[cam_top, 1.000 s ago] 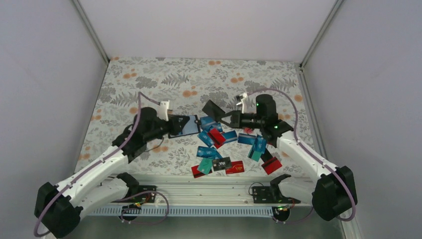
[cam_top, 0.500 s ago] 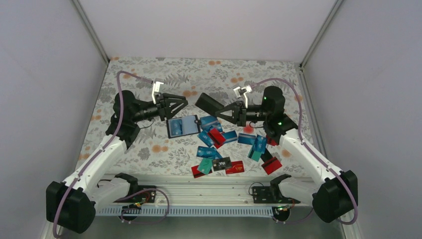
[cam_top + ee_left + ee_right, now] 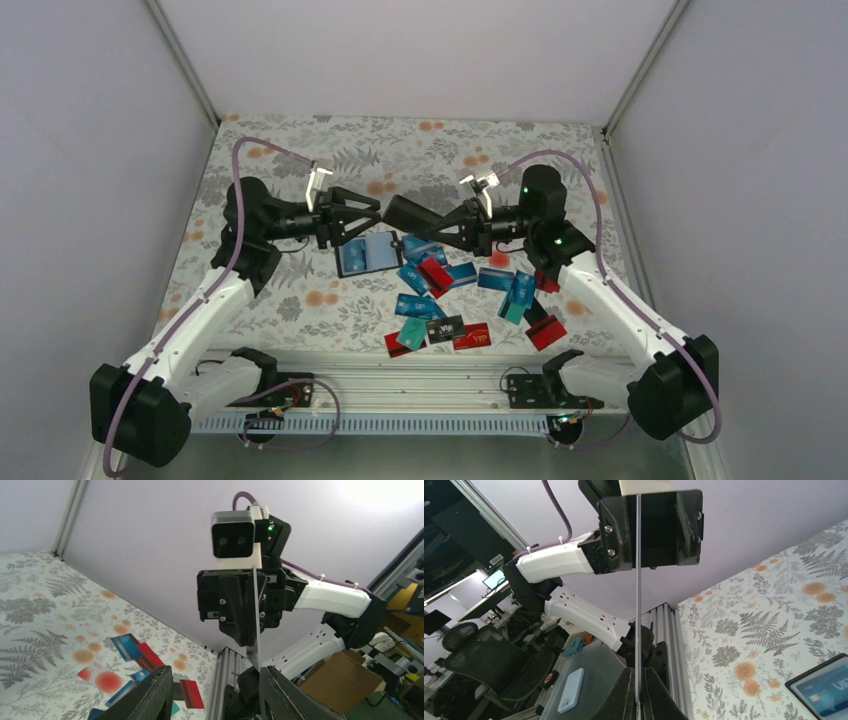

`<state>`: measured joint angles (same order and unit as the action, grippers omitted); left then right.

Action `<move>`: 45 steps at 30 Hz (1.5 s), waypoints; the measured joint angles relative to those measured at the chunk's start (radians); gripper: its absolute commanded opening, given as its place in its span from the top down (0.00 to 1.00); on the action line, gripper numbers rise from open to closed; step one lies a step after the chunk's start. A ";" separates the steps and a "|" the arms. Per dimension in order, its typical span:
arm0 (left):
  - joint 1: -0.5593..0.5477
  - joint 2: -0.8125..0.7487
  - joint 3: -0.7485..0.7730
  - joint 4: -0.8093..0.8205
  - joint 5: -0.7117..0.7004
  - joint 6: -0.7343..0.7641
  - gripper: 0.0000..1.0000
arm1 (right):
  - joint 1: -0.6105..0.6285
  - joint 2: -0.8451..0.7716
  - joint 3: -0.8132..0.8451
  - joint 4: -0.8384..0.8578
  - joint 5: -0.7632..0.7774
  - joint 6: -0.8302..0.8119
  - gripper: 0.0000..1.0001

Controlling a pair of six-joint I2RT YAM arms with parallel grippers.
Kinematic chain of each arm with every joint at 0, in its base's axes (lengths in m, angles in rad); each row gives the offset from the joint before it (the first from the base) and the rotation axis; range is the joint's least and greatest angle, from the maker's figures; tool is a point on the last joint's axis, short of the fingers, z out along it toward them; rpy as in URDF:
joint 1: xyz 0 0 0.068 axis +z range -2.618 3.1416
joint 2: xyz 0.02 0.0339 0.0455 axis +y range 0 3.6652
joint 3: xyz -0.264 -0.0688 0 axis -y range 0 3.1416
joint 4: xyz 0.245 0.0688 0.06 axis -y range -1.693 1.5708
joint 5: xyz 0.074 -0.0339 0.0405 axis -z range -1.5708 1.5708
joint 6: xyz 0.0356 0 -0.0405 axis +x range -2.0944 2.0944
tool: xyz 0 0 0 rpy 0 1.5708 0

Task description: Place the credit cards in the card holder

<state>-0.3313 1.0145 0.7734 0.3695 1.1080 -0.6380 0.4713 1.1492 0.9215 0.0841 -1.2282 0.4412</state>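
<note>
R claw [image 3: 447,224] is pinching a thin blk card [image 3: 408,212], holding it up off the table [image 3: 300,150], edge-on twd L claw [image 3: 358,214]. L claw is hanging w/ fingers spread, gripping nothing. Open card holder [image 3: 368,253] is lying just below it, touching the scattered credit cards [image 3: 440,275].

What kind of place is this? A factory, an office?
Most likely a robotics lab's test booth: two robot arms bolted to a table with a floral cloth, boxed in by plain white panels. Beyond it, the right wrist view shows an office chair and a monitor.
</note>
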 measured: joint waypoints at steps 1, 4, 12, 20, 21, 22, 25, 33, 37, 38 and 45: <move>-0.005 0.000 0.009 -0.006 0.004 0.007 0.56 | 0.006 0.005 0.001 -0.009 -0.002 -0.009 0.96; -0.019 0.000 0.034 -0.024 0.012 0.030 0.56 | 0.024 0.019 0.004 -0.034 -0.004 -0.033 0.96; -0.025 0.000 0.051 -0.082 0.000 0.085 0.59 | 0.046 0.029 0.027 -0.077 -0.015 -0.072 0.96; -0.025 0.000 0.051 -0.080 -0.009 0.085 0.59 | 0.061 0.029 0.036 -0.108 -0.018 -0.110 0.96; -0.025 0.000 0.051 -0.075 -0.009 0.084 0.59 | 0.062 0.029 0.036 -0.111 -0.018 -0.114 0.96; -0.025 0.000 0.051 -0.071 -0.009 0.082 0.59 | 0.063 0.029 0.036 -0.114 -0.018 -0.118 0.96; -0.025 -0.002 0.051 -0.064 -0.010 0.078 0.59 | 0.066 0.029 0.036 -0.123 -0.019 -0.126 0.96; -0.025 -0.015 0.048 -0.064 -0.026 0.077 0.59 | 0.072 0.029 0.036 -0.127 -0.023 -0.139 0.96; -0.025 -0.023 0.047 -0.064 -0.040 0.077 0.59 | 0.074 0.029 0.036 -0.128 -0.026 -0.140 0.96; -0.025 -0.025 0.047 -0.064 -0.043 0.077 0.59 | 0.074 0.029 0.036 -0.128 -0.026 -0.140 0.96; -0.025 -0.035 0.047 -0.072 -0.054 0.079 0.60 | 0.080 0.029 0.036 -0.128 -0.030 -0.144 0.96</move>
<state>-0.3561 0.9791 0.8204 0.2970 1.0542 -0.5587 0.5514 1.1786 0.9577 -0.0441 -1.2583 0.2974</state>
